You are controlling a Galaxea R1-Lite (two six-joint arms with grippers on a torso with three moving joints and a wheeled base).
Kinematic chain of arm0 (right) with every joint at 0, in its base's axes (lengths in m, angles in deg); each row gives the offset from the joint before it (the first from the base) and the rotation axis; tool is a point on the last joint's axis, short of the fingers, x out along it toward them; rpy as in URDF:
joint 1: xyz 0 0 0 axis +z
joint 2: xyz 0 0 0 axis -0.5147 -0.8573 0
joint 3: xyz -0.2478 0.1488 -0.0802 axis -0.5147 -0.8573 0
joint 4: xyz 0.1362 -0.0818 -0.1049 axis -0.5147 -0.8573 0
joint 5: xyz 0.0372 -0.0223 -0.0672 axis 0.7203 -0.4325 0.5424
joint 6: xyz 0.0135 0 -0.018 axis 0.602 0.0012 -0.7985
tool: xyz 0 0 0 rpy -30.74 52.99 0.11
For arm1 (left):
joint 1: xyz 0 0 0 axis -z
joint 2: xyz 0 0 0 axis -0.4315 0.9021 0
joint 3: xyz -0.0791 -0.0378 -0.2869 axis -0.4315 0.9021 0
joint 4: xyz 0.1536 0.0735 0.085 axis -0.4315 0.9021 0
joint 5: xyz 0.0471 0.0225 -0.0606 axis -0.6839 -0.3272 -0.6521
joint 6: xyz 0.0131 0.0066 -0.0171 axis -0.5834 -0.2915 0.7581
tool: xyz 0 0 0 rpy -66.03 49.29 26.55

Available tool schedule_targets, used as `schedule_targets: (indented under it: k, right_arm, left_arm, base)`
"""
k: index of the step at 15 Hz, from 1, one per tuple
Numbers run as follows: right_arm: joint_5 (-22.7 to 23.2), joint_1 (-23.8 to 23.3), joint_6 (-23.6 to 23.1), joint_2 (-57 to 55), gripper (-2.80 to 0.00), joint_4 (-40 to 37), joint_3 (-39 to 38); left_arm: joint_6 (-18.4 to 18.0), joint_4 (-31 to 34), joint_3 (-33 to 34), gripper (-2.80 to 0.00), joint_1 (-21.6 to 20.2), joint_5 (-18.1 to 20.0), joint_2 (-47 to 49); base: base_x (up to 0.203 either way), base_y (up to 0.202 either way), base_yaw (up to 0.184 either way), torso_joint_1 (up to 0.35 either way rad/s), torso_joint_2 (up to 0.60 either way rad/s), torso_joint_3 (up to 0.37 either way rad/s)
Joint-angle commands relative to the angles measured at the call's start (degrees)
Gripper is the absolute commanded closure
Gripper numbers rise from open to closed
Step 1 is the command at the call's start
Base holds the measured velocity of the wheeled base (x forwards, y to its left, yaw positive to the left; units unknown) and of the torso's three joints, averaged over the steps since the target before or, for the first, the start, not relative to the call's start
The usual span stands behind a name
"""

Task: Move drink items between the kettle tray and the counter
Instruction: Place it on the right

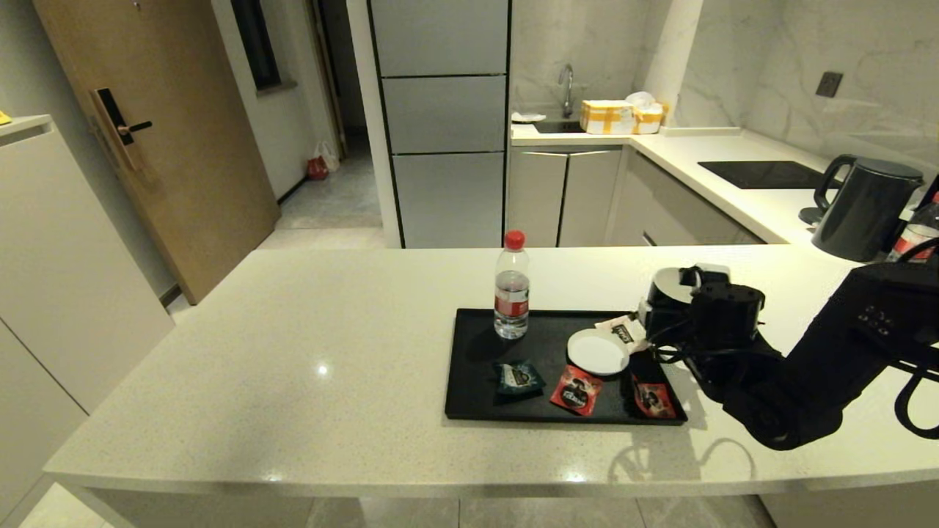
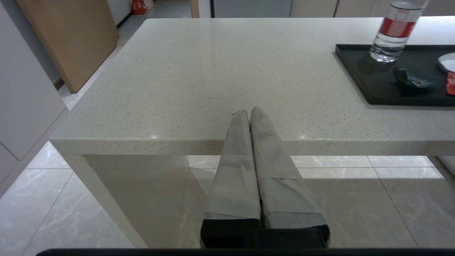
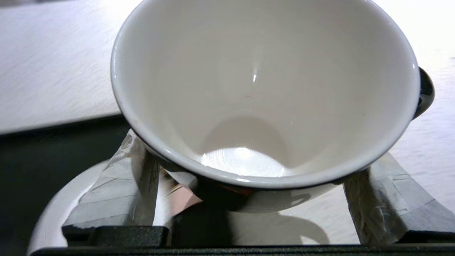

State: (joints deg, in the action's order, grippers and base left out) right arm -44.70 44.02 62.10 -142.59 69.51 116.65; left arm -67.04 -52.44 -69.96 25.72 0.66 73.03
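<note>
The black mug (image 1: 669, 287) with a white inside (image 3: 266, 89) hangs just above the right far corner of the kettle tray (image 1: 469, 352), held by my right gripper (image 1: 664, 315). The taped fingers (image 3: 117, 188) press its two sides below the rim, and its shadow falls on the counter (image 1: 330, 330) beneath. The teal sachet (image 1: 518, 377) lies on the tray near its front left part and also shows in the left wrist view (image 2: 412, 79). My left gripper (image 2: 250, 112) is shut on nothing, held up in front of the counter's front edge (image 2: 213, 142).
On the tray stand a red-capped water bottle (image 1: 512, 286) and a white saucer (image 1: 597, 351), with two red sachets (image 1: 576, 389) and a white sachet (image 1: 622, 330). A dark kettle (image 1: 866, 209) and a black cooktop (image 1: 763, 174) sit on the right counter.
</note>
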Motion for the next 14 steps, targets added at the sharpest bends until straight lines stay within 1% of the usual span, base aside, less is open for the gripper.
schedule_targets:
  k: [1,7,14]
  right_arm:
    - [-0.19,-2.94,0.07,0.1,0.0,0.24,0.81]
    - [-0.31,-7.08,0.16,-3.66,0.0,-1.63,2.35]
    - [-0.31,-7.15,0.16,-5.39,0.0,-4.7,2.77]
  left_arm:
    - [0.0,0.0,0.01,0.0,0.01,-0.02,-0.02]
    - [0.0,0.0,0.0,0.0,0.02,-0.02,-0.02]
    - [0.0,0.05,0.01,0.0,-0.04,-0.02,-0.02]
  base:
    - [0.0,0.0,0.0,0.0,0.0,0.0]
    - [0.0,0.0,0.0,0.0,0.0,0.0]
    - [0.0,0.0,0.0,0.0,0.0,0.0]
